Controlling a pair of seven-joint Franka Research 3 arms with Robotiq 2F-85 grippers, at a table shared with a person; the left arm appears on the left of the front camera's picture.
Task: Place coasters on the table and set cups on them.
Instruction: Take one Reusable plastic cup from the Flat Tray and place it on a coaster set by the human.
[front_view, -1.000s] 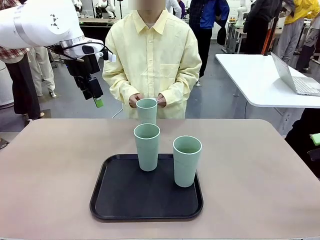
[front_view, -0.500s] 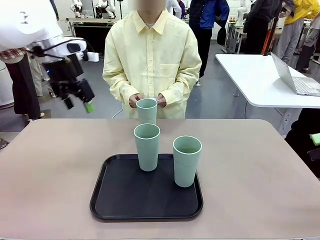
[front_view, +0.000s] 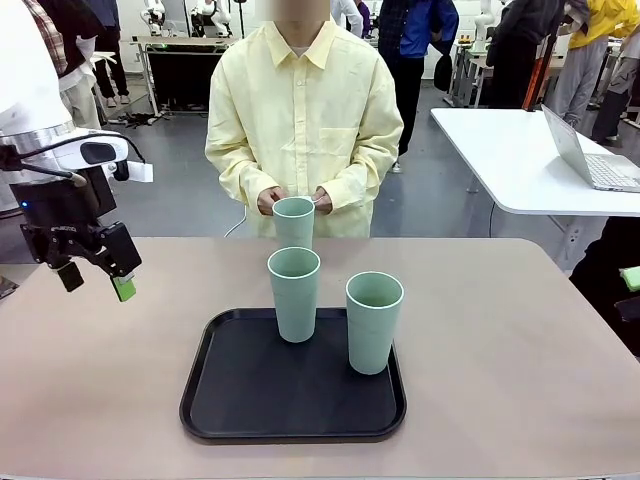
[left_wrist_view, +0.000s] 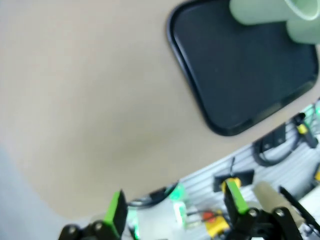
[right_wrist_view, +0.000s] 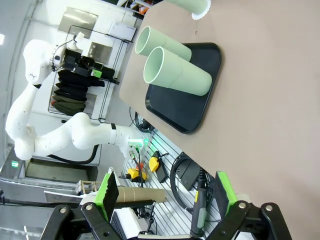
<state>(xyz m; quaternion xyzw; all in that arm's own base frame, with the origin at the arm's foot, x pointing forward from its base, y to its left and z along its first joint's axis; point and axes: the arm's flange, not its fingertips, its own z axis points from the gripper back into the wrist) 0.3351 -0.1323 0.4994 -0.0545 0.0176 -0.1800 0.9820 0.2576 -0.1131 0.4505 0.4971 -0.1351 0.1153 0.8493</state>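
Two mint-green cups (front_view: 294, 293) (front_view: 374, 322) stand upright on a black tray (front_view: 230, 400) in the middle of the beige table (front_view: 100, 380). A third cup (front_view: 293, 220) stands on the table beyond the tray, right in front of the person. In the right wrist view its base (right_wrist_view: 187, 5) rests on a scalloped white coaster (right_wrist_view: 201, 14). My left gripper (front_view: 96, 282) hangs open and empty above the table's left edge, well left of the tray (left_wrist_view: 240, 75). My right gripper (right_wrist_view: 165, 192) is open with nothing between its fingers, far from the cups (right_wrist_view: 180, 72).
The person stands at the far edge with both hands (front_view: 270, 200) held together just behind the third cup. A white table with a laptop (front_view: 595, 160) stands at the back right. Bare tabletop (right_wrist_view: 270, 100) lies to both sides of the tray.
My left arm has swung to the left and toward the front, from the table's far side to just over its left edge. The gripper stayed open. Cups and the person's hands have not moved.
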